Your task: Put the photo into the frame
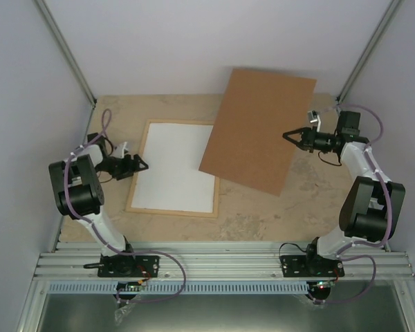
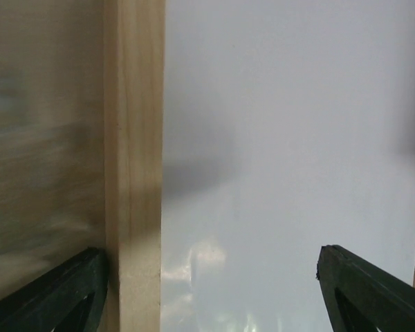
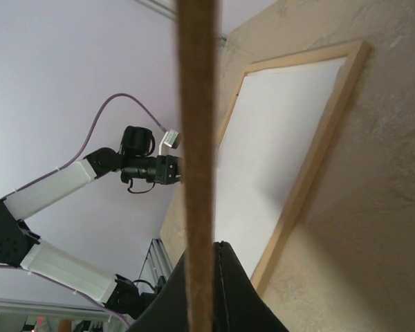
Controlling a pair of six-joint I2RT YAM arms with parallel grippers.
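Frame [image 1: 136, 173] flat on table [image 1: 263, 214], left of centre, white sheet [image 1: 176, 166] inside it. Backing panel [image 1: 257, 128] right of it toward the far edge, overlapping frame's far-right corner. Left gripper [image 1: 142, 164] at frame's left slat, right gripper [image 1: 288, 135] at panel's right edge.

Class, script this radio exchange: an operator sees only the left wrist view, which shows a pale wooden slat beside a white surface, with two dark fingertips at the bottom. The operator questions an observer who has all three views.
Operator: Where is the other arm?
Observer: The right gripper is shut on the right edge of the brown backing panel.
Operator: Is that panel over the frame?
Observer: Seen from above, it overlaps the frame's far right corner. I cannot tell whether they touch.
Operator: What fills the rest of the frame?
Observer: A plain white sheet covers the whole opening up to the covered corner.
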